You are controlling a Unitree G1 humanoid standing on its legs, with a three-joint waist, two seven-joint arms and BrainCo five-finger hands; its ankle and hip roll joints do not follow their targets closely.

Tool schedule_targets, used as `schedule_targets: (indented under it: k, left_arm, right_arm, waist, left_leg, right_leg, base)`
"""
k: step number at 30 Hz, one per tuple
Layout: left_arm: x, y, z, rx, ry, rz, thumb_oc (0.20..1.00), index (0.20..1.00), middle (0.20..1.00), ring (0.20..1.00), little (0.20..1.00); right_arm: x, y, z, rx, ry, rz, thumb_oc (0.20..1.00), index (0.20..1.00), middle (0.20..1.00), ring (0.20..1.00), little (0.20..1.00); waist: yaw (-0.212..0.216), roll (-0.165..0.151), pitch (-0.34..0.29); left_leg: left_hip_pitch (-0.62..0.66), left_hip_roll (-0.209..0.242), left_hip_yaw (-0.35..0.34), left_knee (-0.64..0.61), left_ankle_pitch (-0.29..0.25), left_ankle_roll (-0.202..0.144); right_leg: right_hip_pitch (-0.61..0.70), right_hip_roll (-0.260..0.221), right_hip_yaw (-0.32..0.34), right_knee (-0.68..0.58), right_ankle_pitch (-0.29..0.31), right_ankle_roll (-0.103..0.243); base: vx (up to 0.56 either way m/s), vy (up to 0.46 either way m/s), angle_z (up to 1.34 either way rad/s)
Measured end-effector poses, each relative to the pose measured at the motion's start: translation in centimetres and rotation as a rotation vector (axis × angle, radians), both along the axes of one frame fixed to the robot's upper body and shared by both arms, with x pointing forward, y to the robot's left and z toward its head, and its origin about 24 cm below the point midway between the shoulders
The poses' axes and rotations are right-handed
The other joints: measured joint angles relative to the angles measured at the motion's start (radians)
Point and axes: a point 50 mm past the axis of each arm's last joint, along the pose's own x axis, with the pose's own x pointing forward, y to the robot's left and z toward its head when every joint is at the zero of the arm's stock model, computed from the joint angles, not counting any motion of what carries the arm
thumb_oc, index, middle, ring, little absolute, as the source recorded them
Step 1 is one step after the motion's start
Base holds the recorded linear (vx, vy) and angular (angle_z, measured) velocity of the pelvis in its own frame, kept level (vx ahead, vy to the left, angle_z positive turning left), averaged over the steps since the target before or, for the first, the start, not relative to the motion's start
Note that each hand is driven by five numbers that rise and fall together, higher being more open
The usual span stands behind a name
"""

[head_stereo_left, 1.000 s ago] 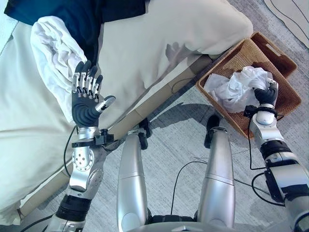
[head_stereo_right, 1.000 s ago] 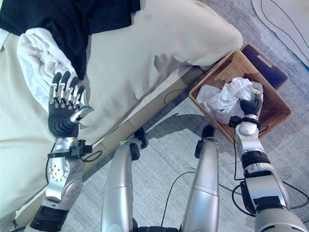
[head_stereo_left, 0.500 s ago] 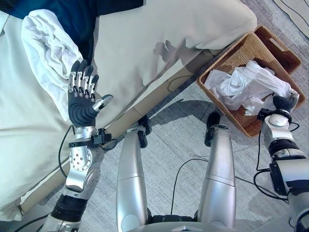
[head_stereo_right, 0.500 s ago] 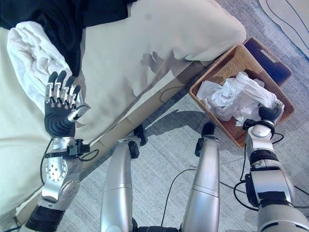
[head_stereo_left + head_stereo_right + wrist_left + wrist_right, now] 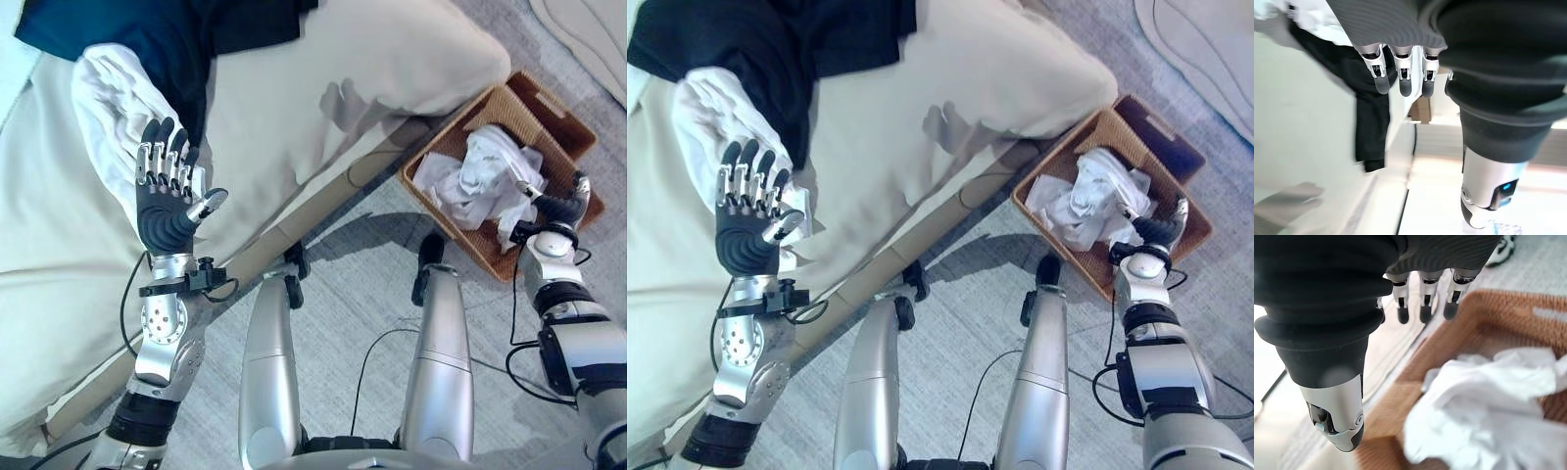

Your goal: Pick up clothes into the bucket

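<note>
1. Eye views: left hand (image 5: 168,211) raised over the bed (image 5: 323,88), fingers straight, holding nothing. White cloth (image 5: 113,93) and dark garment (image 5: 186,34) lie on the bed beyond it.
2. Right hand (image 5: 568,208) at the basket's (image 5: 446,147) near rim; white clothes (image 5: 485,176) heaped inside (basket on the floor).
3. Left wrist view: fingers (image 5: 1403,81) extended, empty.
4. Right wrist view: fingers (image 5: 1422,306) straight, free of the clothes below.

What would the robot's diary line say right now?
right hand: open, above woven brown basket | crumpled white cloth: in basket | left hand: open over bed
</note>
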Motion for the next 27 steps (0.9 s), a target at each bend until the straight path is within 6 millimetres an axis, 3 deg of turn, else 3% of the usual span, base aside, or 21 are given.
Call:
schedule_targets:
  k: [1, 6, 13, 17, 22, 27]
  left_arm:
    - [0.3, 0.1, -0.4, -0.002, 0.017, 0.008, 1.0, 1.0, 1.0, 1.0, 1.0]
    - [0.9, 0.8, -2.6, 0.012, 0.115, 0.071, 1.0, 1.0, 1.0, 1.0, 1.0]
    - [0.9, 1.2, -5.7, 0.058, 0.242, 0.145, 1.0, 1.0, 1.0, 1.0, 1.0]
    - [0.8, 1.7, -7.6, 0.132, 0.332, 0.197, 1.0, 1.0, 1.0, 1.0, 1.0]
    - [0.7, 2.5, -8.7, 0.173, 0.392, 0.267, 1.0, 1.0, 1.0, 1.0, 1.0]
    - [1.0, 3.1, -9.7, 0.319, 0.444, 0.386, 1.0, 1.0, 1.0, 1.0, 1.0]
  right_arm:
    - [0.1, 0.3, 0.0, 0.023, -0.022, 0.013, 1.0, 1.0, 1.0, 1.0, 1.0]
    - [-0.3, 2.6, -1.6, 0.07, -0.076, 0.089, 1.0, 1.0, 1.0, 1.0, 1.0]
    - [-3.8, 6.9, -7.1, 0.125, -0.039, 0.203, 1.0, 1.0, 1.0, 1.0, 1.0]
    - [-5.4, 8.7, -8.8, 0.154, -0.024, 0.28, 1.0, 1.0, 1.0, 1.0, 1.0]
    - [-5.7, 11.4, -8.9, 0.159, -0.037, 0.42, 1.0, 1.0, 1.0, 1.0, 1.0]
    - [-5.5, 14.5, -8.2, 0.047, -0.032, 0.602, 1.0, 1.0, 1.0, 1.0, 1.0]
  waist:
    - [0.0, -0.001, -0.003]
    - [-0.005, -0.015, -0.034]
    - [-0.032, -0.087, -0.096]
    - [-0.028, -0.094, -0.102]
    - [-0.007, -0.099, -0.113]
    - [0.015, -0.118, -0.143]
  left_leg:
    - [0.028, -0.003, -0.001, -0.035, 0.025, -0.003]
    - [0.152, -0.005, -0.011, -0.164, 0.052, 0.005]
    - [0.33, -0.008, -0.053, -0.315, 0.107, -0.013]
    - [0.421, -0.01, -0.07, -0.37, 0.123, -0.008]
    - [0.505, -0.016, -0.092, -0.408, 0.127, -0.007]
    - [0.557, -0.026, -0.117, -0.416, 0.123, -0.006]
  right_leg:
    - [0.026, 0.001, -0.008, -0.025, 0.011, 0.0]
    - [0.157, 0.001, -0.059, -0.122, 0.023, 0.004]
    - [0.371, 0.003, -0.15, -0.243, 0.029, 0.012]
    - [0.501, 0.004, -0.198, -0.321, 0.043, 0.025]
    - [0.626, 0.004, -0.243, -0.388, 0.049, 0.035]
    - [0.718, 0.001, -0.28, -0.43, 0.051, 0.039]
  base:
    - [-0.08, -0.031, 0.09]
    - [0.02, -0.041, 0.09]
    - [0.05, -0.056, 0.17]
    - [0.07, -0.041, 0.18]
    - [0.1, -0.03, 0.19]
    - [0.09, 0.007, 0.17]
